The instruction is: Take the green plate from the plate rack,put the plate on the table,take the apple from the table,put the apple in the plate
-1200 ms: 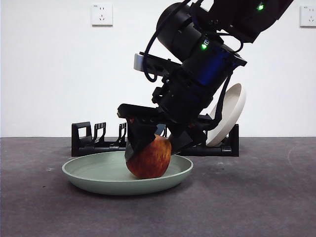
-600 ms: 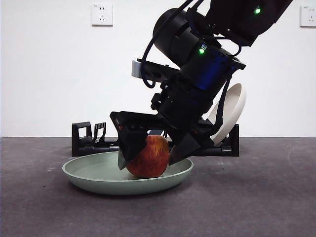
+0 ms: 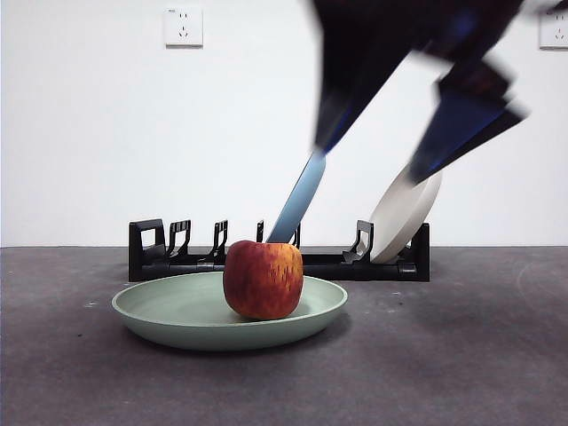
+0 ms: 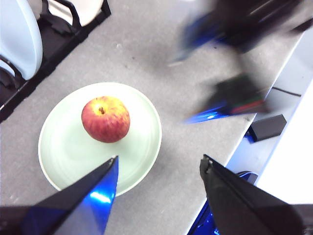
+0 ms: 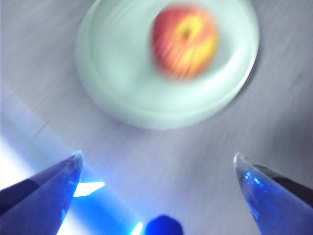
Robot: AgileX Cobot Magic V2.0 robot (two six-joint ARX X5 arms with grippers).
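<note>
— Sitting upright in the green plate point(image 3: 229, 312), slightly right of its middle, is the apple point(image 3: 263, 279); why is nothing holding it?
— Because both grippers are hanging above it with jaws spread wide: the right gripper point(image 5: 156, 169) and the left gripper point(image 4: 159, 169) are each gripping nothing.
— And the plate?
— It is lying flat on the table point(image 3: 461, 355), just in front of the plate rack point(image 3: 160, 253), where a light blue plate point(image 3: 297, 200) and a cream-white plate point(image 3: 404, 217) are leaning. The job looks finished.
</note>
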